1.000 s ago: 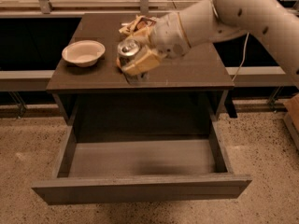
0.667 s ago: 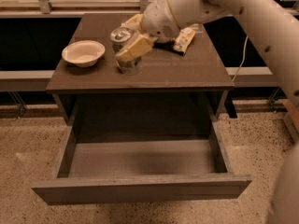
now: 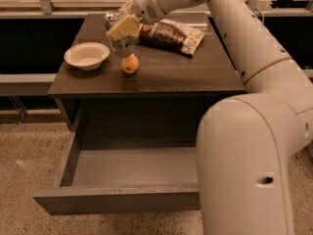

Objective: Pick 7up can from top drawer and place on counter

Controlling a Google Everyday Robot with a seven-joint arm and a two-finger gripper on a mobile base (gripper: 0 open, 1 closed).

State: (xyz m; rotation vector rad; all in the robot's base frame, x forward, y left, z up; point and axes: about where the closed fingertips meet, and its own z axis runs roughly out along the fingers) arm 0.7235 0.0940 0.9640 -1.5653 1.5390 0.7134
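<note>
The gripper [image 3: 122,29] is shut on the 7up can [image 3: 119,39], a silvery can with a shiny top. It holds the can upright over the far left part of the dark brown counter [image 3: 161,75], just behind the orange fruit. I cannot tell if the can's base touches the countertop. The top drawer [image 3: 122,168] stands pulled open below, its grey floor bare.
A white bowl [image 3: 87,55] sits on the counter's left side. An orange fruit [image 3: 130,64] lies right in front of the can. A brown snack bag [image 3: 171,35] lies behind and right of the gripper. The arm's big white links [image 3: 244,146] fill the right foreground.
The gripper has carried the can further back and left over the counter, uncovering the orange fruit and the snack bag. The arm's large link now fills the right foreground.
</note>
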